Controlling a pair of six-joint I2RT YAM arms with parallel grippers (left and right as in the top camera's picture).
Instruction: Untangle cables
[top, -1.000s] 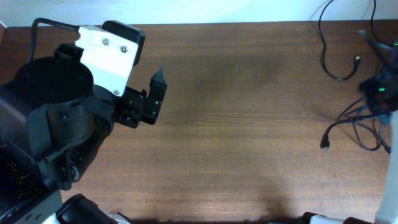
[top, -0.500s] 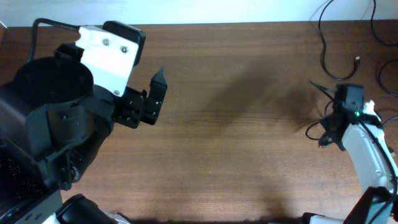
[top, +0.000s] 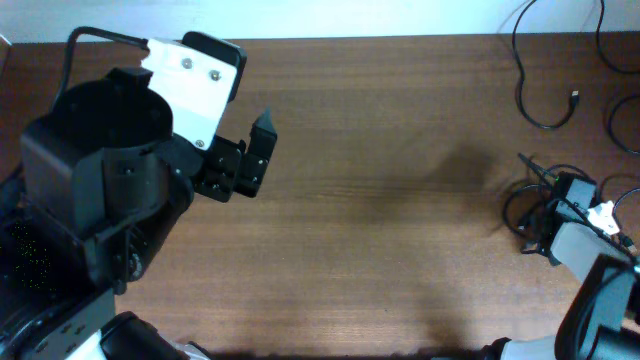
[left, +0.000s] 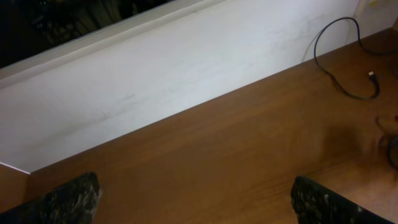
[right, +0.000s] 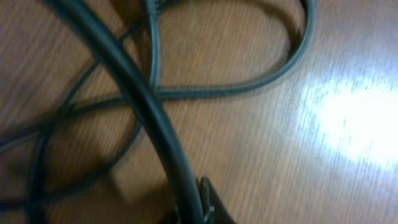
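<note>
Cables (right: 154, 124) lie tangled beneath right end effector (top: 548, 212); its grip cannot be told.

The table (top: 400, 200) is brown wood with fine straight grain, smooth enough to throw a bright glare, and the cables (right: 249, 87) on it have slick black plastic sheaths. Over the table's left end, a smooth white plastic cover (top: 190, 85) sits on matt black housing (top: 95, 170), and the left gripper (left: 196, 200) has coarse, grainy black pads (left: 65, 198).

Lab-like workbench: bare wooden table (top: 400, 200) against plain white wall (left: 186, 74).
</note>
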